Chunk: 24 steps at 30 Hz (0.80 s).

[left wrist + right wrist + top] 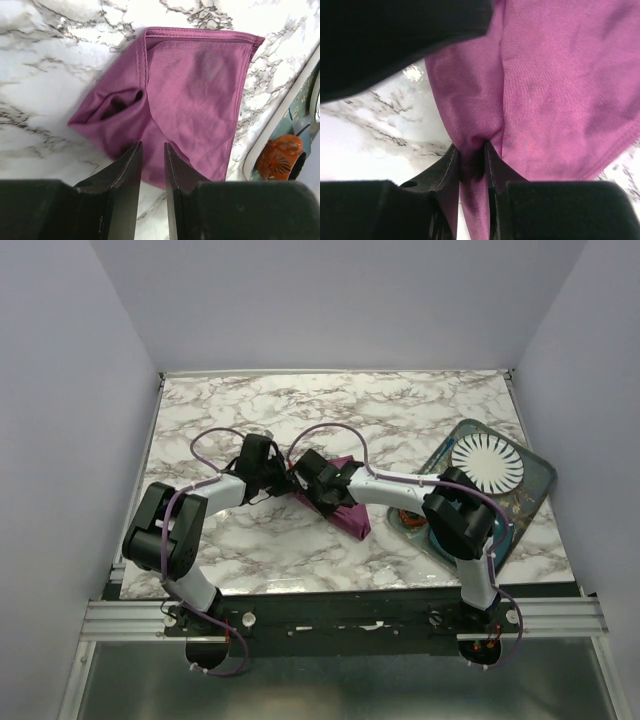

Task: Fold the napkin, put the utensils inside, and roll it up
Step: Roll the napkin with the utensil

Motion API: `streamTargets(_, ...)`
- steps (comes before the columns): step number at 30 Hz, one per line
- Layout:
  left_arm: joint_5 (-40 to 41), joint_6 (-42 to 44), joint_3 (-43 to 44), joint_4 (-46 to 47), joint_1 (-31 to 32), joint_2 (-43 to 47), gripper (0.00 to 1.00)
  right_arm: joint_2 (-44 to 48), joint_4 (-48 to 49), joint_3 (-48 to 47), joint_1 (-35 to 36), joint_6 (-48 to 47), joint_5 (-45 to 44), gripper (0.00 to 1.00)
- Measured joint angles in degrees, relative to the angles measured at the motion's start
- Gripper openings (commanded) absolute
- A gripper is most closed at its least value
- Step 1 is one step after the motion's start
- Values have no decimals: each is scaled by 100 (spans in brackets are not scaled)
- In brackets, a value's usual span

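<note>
The plum-purple napkin lies folded and bunched on the marble table at the centre, under the two gripper heads. In the left wrist view the napkin lies mostly flat, with a small open pocket at its left. My left gripper hovers over its near edge, jaws a narrow gap apart and empty; in the top view it is left of the cloth. My right gripper is shut on a pinched fold of the napkin; in the top view it meets the left one. The knife is out of view.
A teal tray sits at the right with a white plate on it and an orange-rimmed cup at its near left end. The cup and tray rim show right of the napkin. The left gripper's black body fills the right wrist view's upper left.
</note>
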<state>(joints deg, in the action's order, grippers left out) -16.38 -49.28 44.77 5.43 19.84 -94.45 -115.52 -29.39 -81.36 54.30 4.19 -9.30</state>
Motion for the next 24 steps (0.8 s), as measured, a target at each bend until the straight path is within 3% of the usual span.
streamTargets(6, 144, 219, 332, -682, -28, 479, 33, 20, 111, 0, -728, 146, 1816, 14)
streamTargets(12, 9, 188, 409, -629, -33, 332, 31, -566, 37, -321, -1670, 240, 4426, 15)
streamTargets(19, -181, 59, 409, -295, 7, -264, 31, -1110, -111, -629, -1978, 323, 5707, 16)
streamTargets(24, -227, 15, 433, -140, 17, -352, 30, -1322, -328, -826, -2076, 313, 6006, 16)
